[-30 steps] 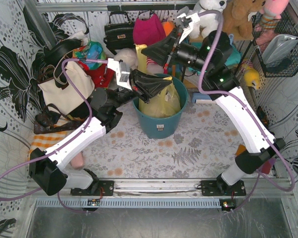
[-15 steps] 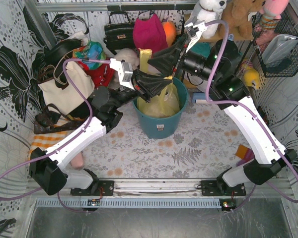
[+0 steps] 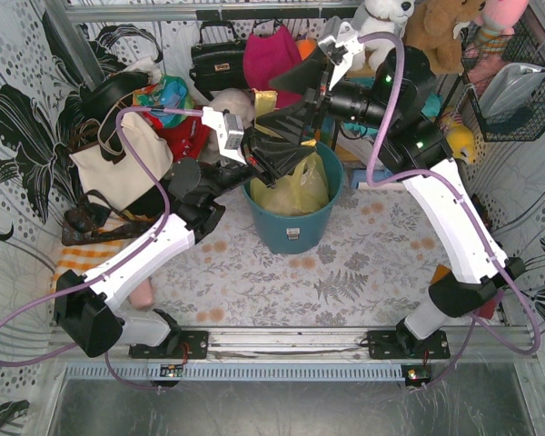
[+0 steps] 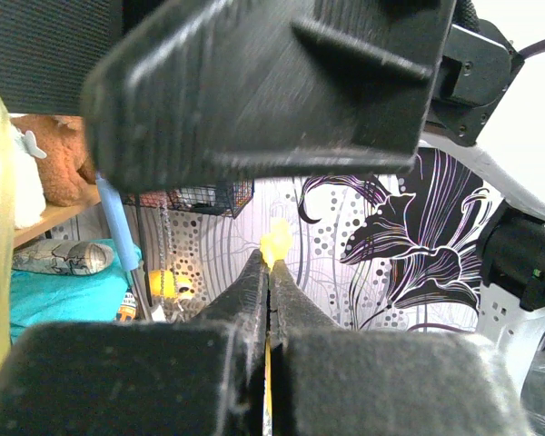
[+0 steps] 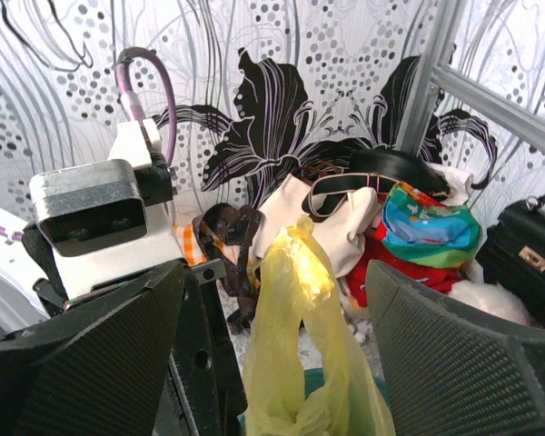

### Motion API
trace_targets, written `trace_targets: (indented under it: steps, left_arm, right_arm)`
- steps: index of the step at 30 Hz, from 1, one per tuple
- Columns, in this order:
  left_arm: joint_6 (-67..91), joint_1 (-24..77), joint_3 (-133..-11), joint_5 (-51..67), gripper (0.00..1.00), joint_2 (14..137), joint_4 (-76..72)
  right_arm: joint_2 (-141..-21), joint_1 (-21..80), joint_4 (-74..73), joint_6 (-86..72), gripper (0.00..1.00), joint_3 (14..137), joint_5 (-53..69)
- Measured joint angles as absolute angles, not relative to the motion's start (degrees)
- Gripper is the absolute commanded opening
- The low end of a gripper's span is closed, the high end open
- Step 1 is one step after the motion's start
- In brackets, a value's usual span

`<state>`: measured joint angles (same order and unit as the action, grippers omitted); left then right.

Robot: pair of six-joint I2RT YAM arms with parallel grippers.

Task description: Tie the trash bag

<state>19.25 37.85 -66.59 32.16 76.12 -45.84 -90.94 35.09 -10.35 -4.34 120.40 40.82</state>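
The yellow-green trash bag [image 3: 295, 189] sits inside a round teal bin [image 3: 291, 232] at the middle of the table. One twisted ear of the bag [image 3: 263, 102] stands up above the bin. My right gripper [image 3: 271, 104] is open around that ear; in the right wrist view the ear [image 5: 295, 300] rises free between the wide fingers [image 5: 82, 354] without touching them. My left gripper [image 3: 295, 162] hovers over the bin's rim, shut on another part of the bag. A yellow tip of plastic [image 4: 274, 243] pokes out of the left gripper [image 4: 272, 256], right under the right gripper's finger [image 4: 272, 82].
A cream tote [image 3: 118, 163], a black handbag [image 3: 216, 56], a pink bag [image 3: 272, 54] and plush toys [image 3: 436, 27] crowd the back and left. A wire basket [image 3: 518, 82] hangs at the right wall. Patterned cloth covers the table [image 3: 345, 282].
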Motion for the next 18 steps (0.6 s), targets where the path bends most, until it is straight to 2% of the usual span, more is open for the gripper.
trace_targets:
  steps: [12,18]
  left_arm:
    - [19.66,37.85,-66.59,33.06,0.00,76.14,-45.87]
    - [19.90,37.85,-66.59,33.67,0.00,76.14,-46.33]
  right_arm:
    - [-100.51,35.05,-15.27,2.83,0.54,129.95,50.76]
    - [-101.06,34.35,-15.38,2.44,0.50,130.56,54.06]
